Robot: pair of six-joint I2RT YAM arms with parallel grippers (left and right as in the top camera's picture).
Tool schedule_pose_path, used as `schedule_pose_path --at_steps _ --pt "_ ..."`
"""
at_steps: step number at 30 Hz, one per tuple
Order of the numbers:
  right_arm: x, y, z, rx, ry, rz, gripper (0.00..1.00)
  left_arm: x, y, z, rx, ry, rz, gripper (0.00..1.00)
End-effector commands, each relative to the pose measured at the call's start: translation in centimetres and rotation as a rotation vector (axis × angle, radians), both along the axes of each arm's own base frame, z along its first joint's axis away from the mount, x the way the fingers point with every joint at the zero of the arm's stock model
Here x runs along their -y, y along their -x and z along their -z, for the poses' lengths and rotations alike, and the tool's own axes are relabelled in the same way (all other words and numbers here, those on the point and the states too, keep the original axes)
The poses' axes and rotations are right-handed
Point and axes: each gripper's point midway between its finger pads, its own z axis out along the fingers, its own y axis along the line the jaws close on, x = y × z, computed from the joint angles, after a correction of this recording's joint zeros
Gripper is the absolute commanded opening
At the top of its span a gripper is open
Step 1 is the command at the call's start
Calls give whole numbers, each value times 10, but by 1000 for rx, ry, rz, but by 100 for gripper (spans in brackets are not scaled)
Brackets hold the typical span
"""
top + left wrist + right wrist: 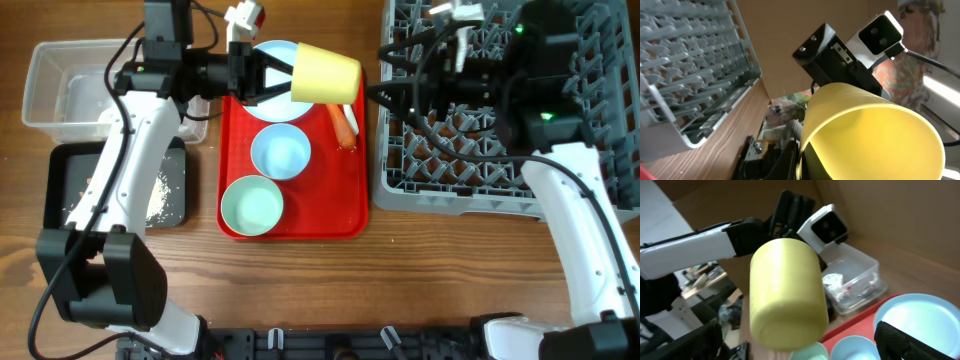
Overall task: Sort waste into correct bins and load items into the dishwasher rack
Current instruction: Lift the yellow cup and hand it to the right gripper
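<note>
Small yellow plastic cup (326,75) on its side in the air above flat red serving tray (342,195), long axis 9 to 3 o'clock, mouth toward 9, base toward 3. Left gripper (288,78) clenched on its rim. Right gripper (384,74) spread wide, empty, at 3 o'clock of the cup.

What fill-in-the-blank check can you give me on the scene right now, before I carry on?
1. The left tool holds the cup, whose colour is ____.
2. The carrot lies on the serving tray, which is ____.
3. The white grains lie in the shallow bin, which is ____.
Missing words: yellow; red; black.
</note>
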Motion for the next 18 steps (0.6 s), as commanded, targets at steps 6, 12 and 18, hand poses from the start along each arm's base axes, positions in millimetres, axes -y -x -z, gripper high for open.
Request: schedule_pose_path --at_steps 6,12,18 --pt "-39 5 6 -47 -16 -98 89 24 19 -18 70 31 93 4" --pt "-40 5 7 -46 -16 -99 69 24 17 -16 75 23 83 4" --pt "-27 -6 6 -67 -21 -50 59 24 12 -12 78 -2 55 11"
